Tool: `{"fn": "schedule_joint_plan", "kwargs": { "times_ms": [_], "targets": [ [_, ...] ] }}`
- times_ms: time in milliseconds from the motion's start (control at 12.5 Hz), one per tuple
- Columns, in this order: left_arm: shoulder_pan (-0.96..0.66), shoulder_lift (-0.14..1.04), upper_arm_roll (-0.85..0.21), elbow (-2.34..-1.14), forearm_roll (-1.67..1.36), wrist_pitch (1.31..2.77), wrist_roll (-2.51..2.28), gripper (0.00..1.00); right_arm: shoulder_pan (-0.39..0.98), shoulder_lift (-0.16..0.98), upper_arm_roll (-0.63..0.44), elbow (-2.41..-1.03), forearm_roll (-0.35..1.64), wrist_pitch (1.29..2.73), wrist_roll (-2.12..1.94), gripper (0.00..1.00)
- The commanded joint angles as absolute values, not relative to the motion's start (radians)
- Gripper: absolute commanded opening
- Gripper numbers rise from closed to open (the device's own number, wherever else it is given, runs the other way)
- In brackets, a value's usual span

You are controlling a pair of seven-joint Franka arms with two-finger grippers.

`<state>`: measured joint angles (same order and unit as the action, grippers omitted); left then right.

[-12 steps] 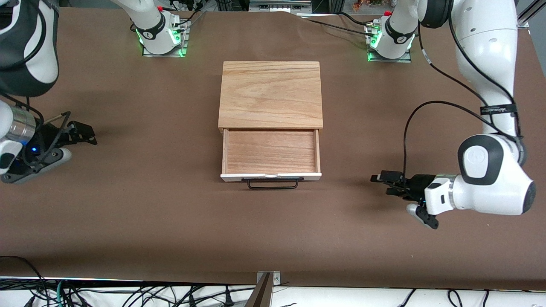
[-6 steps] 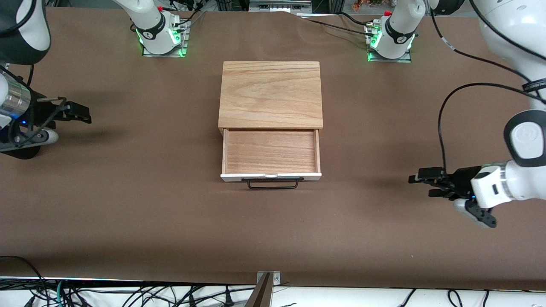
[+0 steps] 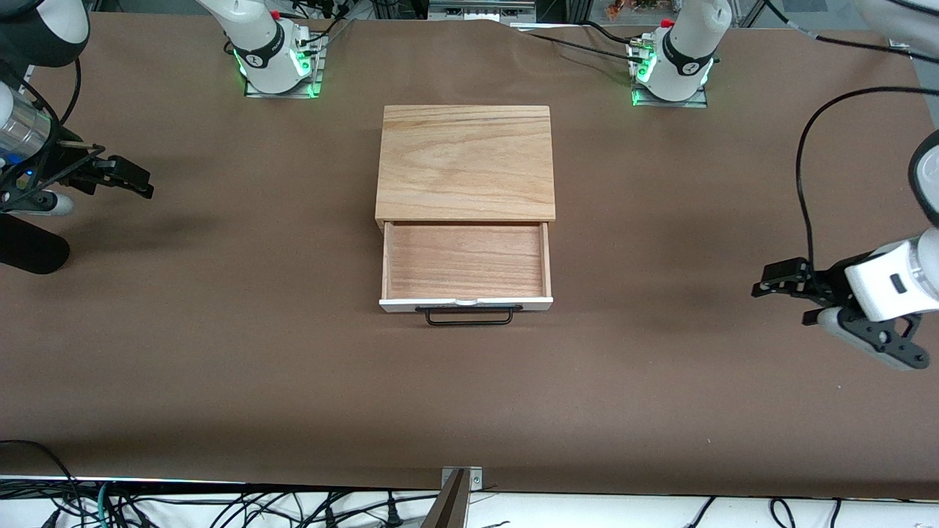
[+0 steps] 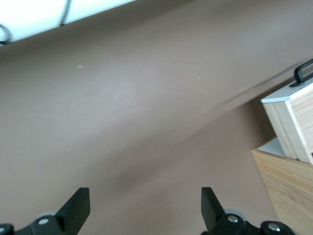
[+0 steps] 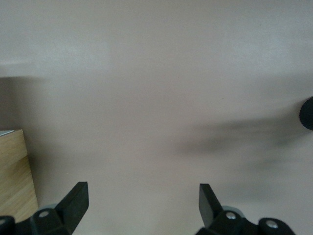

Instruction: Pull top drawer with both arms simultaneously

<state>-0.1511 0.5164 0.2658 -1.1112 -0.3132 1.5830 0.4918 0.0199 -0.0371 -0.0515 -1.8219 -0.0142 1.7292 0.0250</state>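
Front view first: across the last second you see both arms draw away from the cabinet (image 3: 465, 161) toward their own ends of the table (image 3: 220, 367), while the top drawer (image 3: 465, 262) sits exactly where it was, pulled well out with its reddish wood floor exposed and its black bar handle (image 3: 469, 315) free. To you that should read as the pull being done and the arms retreating, not lining up for another grab. Starting at the view's left, the right gripper (image 3: 125, 176) hangs over bare table, fingers spread apart and holding nothing; from it, the drawer lies well apart, toward the left arm's end. In the right wrist view you see the two fingertips (image 5: 76, 196) wide apart over brown table, with only a corner of the oak cabinet (image 5: 14, 171) at the frame's edge. Moving across, the left gripper (image 3: 788, 286) is also over bare table, its fingers likewise spread and empty; from it, the drawer lies well apart toward the right arm's end. The left wrist view confirms it: fingertips (image 4: 78, 203) parted, the drawer's white front (image 4: 286, 95) and handle end showing off to one side, nothing between the jaws.
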Motion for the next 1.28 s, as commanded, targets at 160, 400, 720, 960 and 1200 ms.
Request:
{"fn": "schedule_joint_plan", "kwargs": {
  "times_ms": [160,400,720,960,1200],
  "targets": [
    [-0.144,0.338,0.161,-1.169,-0.103,1.453,0.179,1.00,0.003,0.061,-0.035,-1.609,-0.020,1.573,0.031,1.00],
    [-0.127,0.208,0.094,-1.299,-0.015,1.365,0.095,1.00,-0.002,0.064,-0.037,-1.606,-0.011,1.589,0.043,1.00],
    [-0.127,0.164,0.089,-1.380,-0.035,1.413,0.097,1.00,-0.002,0.069,-0.037,-1.606,-0.011,1.601,0.043,1.00],
    [-0.126,0.137,0.087,-1.436,-0.057,1.442,0.095,1.00,-0.002,0.072,-0.037,-1.608,-0.011,1.605,0.043,1.00],
    [-0.129,0.146,0.087,-1.427,-0.060,1.434,0.095,1.00,-0.002,0.074,-0.037,-1.609,-0.009,1.612,0.043,1.00]
  ]
}}
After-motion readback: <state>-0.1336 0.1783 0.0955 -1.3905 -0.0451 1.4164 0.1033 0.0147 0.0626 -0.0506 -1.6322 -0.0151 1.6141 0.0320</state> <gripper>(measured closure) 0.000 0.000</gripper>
